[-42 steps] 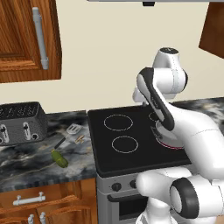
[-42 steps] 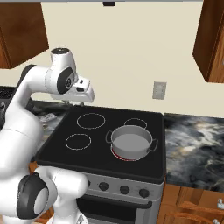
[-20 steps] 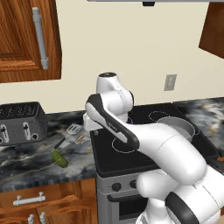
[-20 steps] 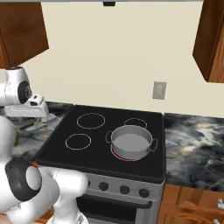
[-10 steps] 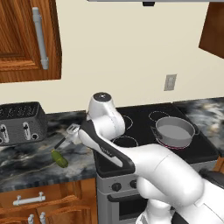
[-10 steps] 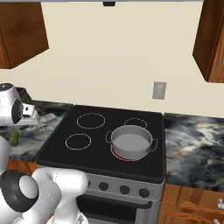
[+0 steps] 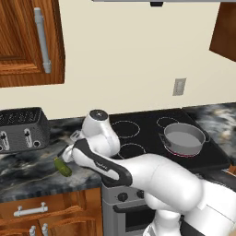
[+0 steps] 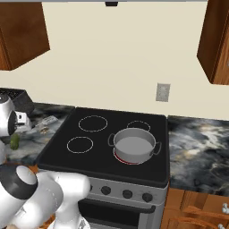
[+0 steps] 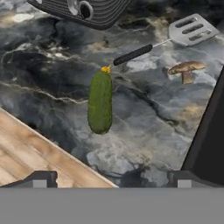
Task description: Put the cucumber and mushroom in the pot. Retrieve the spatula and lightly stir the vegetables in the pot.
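Nothing is done: cucumber [image 9: 100, 102], mushroom [image 9: 186, 69] and spatula [image 9: 175, 37] lie on the bench [image 9: 52, 83] beside the stove; pot [image 8: 133, 146] empty; pincer [image 9: 111, 178] released above the cucumber.

chunky glossy white arm [image 7: 152, 173], rounded shells, dark grey-black bands at joints, round grey cap on top, two small dark finger tips [image 9: 41, 178]

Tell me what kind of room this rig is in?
A home kitchen, rendered in simulation by the look of it. An electric stove with a pot on one burner sits between dark marble counters, with a toaster and wooden cabinets alongside.
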